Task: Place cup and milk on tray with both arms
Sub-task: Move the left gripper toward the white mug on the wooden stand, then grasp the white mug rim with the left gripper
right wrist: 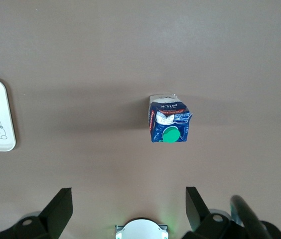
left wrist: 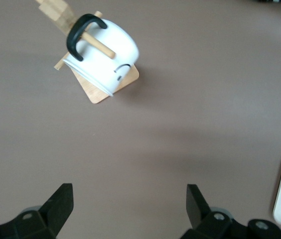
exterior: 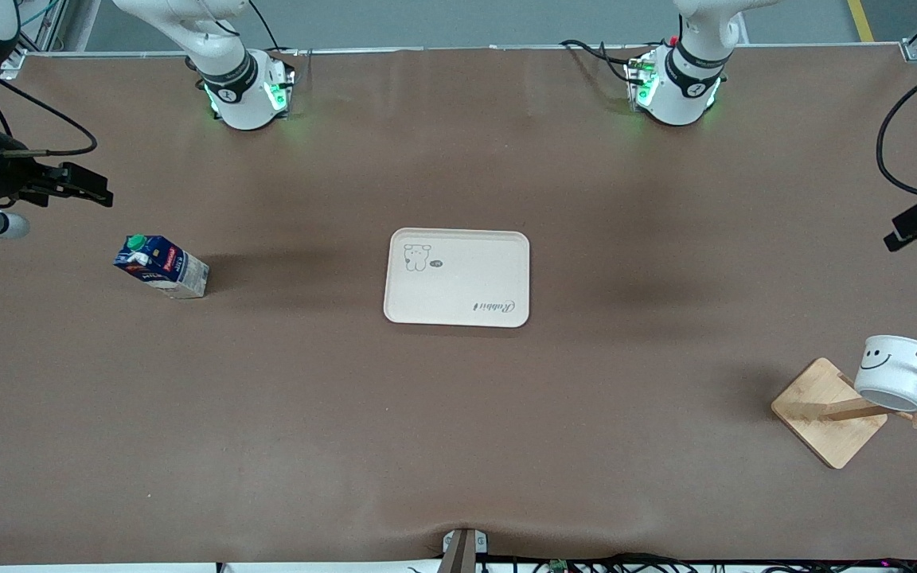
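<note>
Currently brown table | tray mid-table | grey floor

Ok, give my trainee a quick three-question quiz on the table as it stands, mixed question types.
1. True or false: the milk carton already stands on the tray.
2. What does the smiley mug hang on?
A) a wooden rack peg
B) the tray
C) the left gripper
3. Fill in: both the left gripper and the right gripper have their jaws ____.

Key: 1 false, it stands on the table toward the right arm's end; 2 A; 3 open.
</note>
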You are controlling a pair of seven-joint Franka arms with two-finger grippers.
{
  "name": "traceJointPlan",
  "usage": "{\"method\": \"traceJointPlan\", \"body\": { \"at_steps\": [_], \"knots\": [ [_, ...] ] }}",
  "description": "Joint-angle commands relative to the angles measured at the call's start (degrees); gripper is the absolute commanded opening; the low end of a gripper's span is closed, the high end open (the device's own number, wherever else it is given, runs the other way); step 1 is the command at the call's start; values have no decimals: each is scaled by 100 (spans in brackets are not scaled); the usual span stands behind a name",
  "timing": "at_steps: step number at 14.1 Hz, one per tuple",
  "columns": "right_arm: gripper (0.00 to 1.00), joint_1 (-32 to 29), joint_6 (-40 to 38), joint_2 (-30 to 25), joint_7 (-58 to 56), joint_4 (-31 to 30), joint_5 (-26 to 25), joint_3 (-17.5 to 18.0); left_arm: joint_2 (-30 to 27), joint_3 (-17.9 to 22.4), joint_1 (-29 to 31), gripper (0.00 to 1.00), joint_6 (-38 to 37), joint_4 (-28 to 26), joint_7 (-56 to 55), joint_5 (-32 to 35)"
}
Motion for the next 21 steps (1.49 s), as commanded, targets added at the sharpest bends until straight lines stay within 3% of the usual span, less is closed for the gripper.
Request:
{"method": "traceJointPlan", "body": {
  "at_steps": [1,5,11,13,19,21],
  "knots": [
    [100,-8,38,8,34,20,-76,20,-165,-27,174,100,789,-623,53,-256],
    [100,27,13,-18,34,46,-76,37,-138,-28,403,100,1949,-1317,70,-843],
    [100,53,-40,-18,61,151,-50,46,301,-36,420,100,3470,-1696,526,-1010],
    [100,79,-23,0,61,134,-50,46,572,-62,377,88,3997,-1741,589,-1187],
    [100,45,-40,17,52,143,-50,37,925,-229,332,78,4886,-1705,607,-1425],
    [100,27,-40,9,52,160,-50,28,995,-256,333,69,5028,-1706,615,-1425]
  ]
}}
